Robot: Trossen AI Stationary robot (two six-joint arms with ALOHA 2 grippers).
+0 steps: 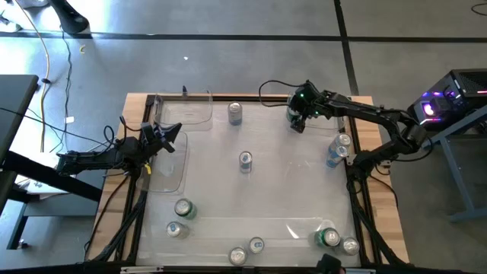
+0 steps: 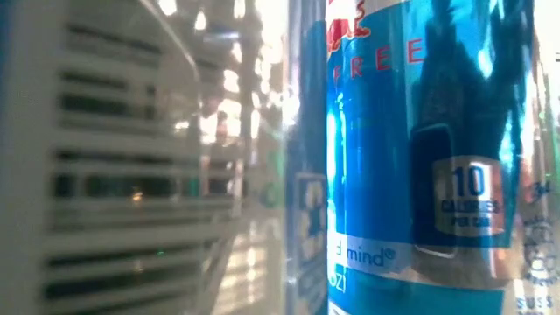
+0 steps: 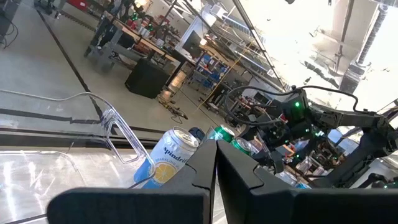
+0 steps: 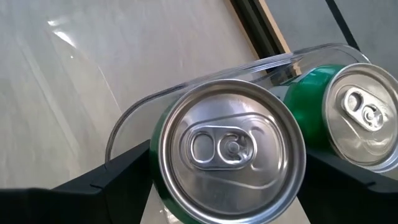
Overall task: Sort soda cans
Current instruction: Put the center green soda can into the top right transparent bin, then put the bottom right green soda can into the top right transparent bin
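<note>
So the right gripper (image 4: 227,186) is up at the far right corner of the bench (image 1: 380,221), fingers spread wide on either side of a green can (image 4: 230,155) standing upright, silver top facing the wrist camera. A second green can (image 4: 348,115) sits just beside it inside a clear tray (image 4: 205,84). The left gripper (image 1: 169,137) hangs over another clear tray (image 1: 171,164) on the left, fingers pinched shut on nothing. Other cans are scattered around, most along the near edge.
</note>
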